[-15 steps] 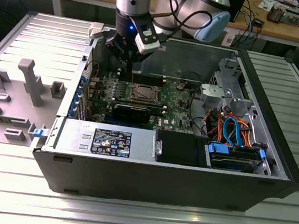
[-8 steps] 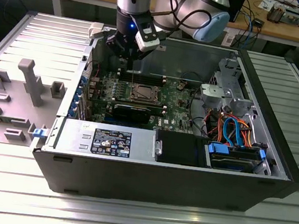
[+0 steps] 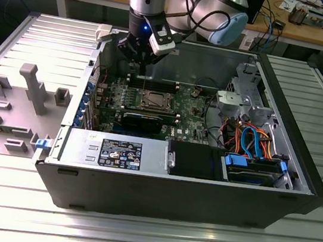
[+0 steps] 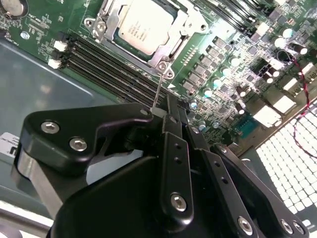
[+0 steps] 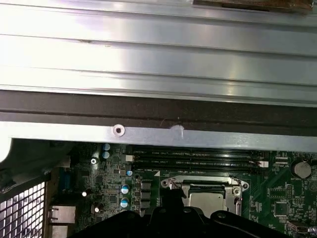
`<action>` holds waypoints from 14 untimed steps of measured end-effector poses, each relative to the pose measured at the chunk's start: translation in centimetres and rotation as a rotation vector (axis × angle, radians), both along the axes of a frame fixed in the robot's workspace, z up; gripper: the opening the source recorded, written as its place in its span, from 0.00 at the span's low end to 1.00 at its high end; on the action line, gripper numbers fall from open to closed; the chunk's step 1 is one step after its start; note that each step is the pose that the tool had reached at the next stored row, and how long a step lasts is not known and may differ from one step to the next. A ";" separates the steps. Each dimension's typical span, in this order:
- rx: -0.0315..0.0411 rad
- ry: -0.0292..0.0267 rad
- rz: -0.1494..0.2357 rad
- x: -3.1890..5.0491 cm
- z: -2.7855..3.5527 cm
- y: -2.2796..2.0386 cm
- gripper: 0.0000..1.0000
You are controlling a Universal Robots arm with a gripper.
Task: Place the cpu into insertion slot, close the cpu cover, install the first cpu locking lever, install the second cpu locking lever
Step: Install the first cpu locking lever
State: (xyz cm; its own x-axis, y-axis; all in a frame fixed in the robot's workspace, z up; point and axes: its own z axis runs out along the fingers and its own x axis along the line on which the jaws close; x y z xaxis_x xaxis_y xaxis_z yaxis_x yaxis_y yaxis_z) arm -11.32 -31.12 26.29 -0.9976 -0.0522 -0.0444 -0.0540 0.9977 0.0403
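Dull silver cpu (image 4: 144, 25), green board (image 4: 233, 64), black pincer (image 4: 171, 116).

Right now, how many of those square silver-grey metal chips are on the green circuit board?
1. The square silver-grey metal chip lies inside the thin silvery metal frame, beside the long black memory slots. Another could be hidden under the black card.

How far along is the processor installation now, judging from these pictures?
Done: the silver-grey square cpu sits in the silvery-rimmed insertion slot, and the thin silvery cpu cover frame lies closed over it. In hand: the black end effector seems shut on a thin metal locking lever, which is raised. Left: latching it; the other lever's state is unclear.
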 end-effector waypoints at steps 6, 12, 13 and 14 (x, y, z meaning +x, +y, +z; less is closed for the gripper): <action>0.0000 0.0009 0.000 0.48 -0.20 0.20 0.11; 0.0001 0.0013 0.000 1.24 -0.62 0.32 0.11; 0.0005 0.0015 0.000 1.34 -0.76 0.32 0.11; 0.0030 0.0014 -0.002 1.59 -0.99 0.32 0.11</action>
